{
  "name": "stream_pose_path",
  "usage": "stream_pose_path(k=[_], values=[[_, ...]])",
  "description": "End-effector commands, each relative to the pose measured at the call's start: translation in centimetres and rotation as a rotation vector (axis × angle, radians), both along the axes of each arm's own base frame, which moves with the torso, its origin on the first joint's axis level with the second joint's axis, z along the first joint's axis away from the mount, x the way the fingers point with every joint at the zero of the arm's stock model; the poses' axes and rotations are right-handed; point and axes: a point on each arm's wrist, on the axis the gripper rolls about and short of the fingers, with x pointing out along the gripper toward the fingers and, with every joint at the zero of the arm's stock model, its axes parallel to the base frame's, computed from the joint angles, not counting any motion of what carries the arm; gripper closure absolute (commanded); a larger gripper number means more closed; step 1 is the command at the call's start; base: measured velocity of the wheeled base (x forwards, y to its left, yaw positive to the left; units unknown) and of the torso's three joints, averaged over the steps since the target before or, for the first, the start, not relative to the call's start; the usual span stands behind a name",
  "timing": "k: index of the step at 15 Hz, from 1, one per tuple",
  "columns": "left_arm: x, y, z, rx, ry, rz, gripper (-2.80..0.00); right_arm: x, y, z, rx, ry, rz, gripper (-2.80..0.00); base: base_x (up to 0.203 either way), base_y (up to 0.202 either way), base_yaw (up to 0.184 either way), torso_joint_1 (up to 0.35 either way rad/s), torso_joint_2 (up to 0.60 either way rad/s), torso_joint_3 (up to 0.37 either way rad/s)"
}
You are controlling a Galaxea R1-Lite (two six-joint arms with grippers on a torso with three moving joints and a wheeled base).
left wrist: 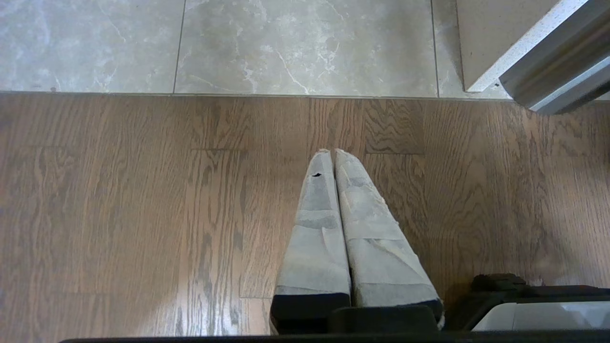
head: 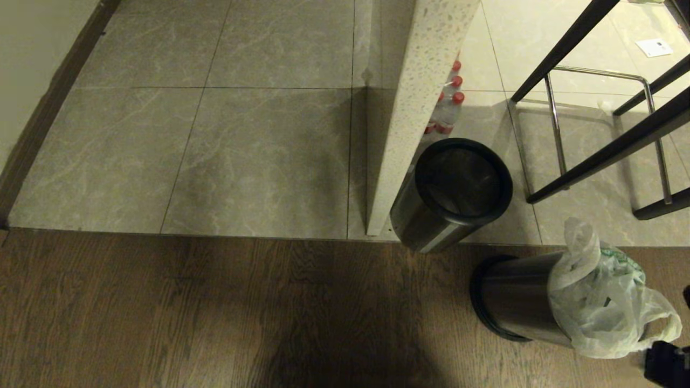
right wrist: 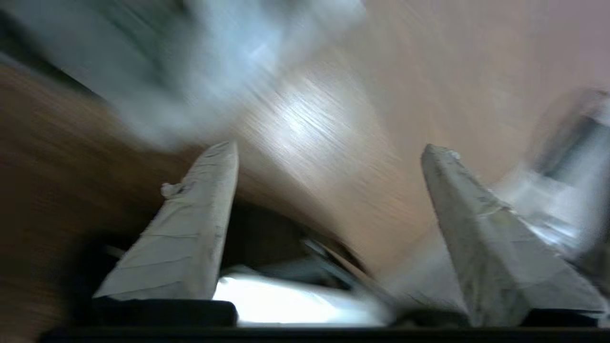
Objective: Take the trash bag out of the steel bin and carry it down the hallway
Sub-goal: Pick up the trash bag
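Observation:
The steel bin (head: pixel 515 302) shows side-on over the dark wood floor at the lower right, black base ring to the left. The crinkled whitish trash bag (head: pixel 598 302), with a bit of green, covers its mouth and spills out, one loop handle hanging toward the right edge. My right gripper (right wrist: pixel 329 147) is open with nothing between its fingers; the bag (right wrist: pixel 214 62) is a pale blur just beyond them. A dark part of that arm (head: pixel 666 364) sits right by the bag's handle. My left gripper (left wrist: pixel 332 151) is shut and empty over the wood floor. The hallway (head: pixel 215 134) of grey veined tiles lies ahead on the left.
A second, empty steel bin (head: pixel 453 194) stands against a speckled stone panel (head: pixel 415 118); bottles with red caps (head: pixel 450 102) sit behind it. A black-legged stool with a chrome footrest (head: pixel 604 124) stands at the right. A pale wall with a dark baseboard (head: pixel 48 108) bounds the left.

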Motion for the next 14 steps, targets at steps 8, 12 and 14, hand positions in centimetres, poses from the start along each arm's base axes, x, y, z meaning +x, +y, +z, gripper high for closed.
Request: stream_pose_path(k=[8,12,14], values=[[0.0,0.0,0.0,0.0,0.0,0.001,0.0,3.1,-1.7,-0.3,0.131,-0.195,-0.072,-2.8,0.0,0.0,0.0,0.0,0.0,0.0],[0.0,0.0,0.0,0.0,0.0,0.001,0.0,3.7,-2.6,-0.7,0.167,-0.206,-0.09,-2.8,0.0,0.0,0.0,0.0,0.0,0.0],[0.0,0.0,0.0,0.0,0.0,0.001,0.0,3.6,-2.8,-1.0,0.186,-0.19,-0.088,-2.8,0.0,0.0,0.0,0.0,0.0,0.0]])
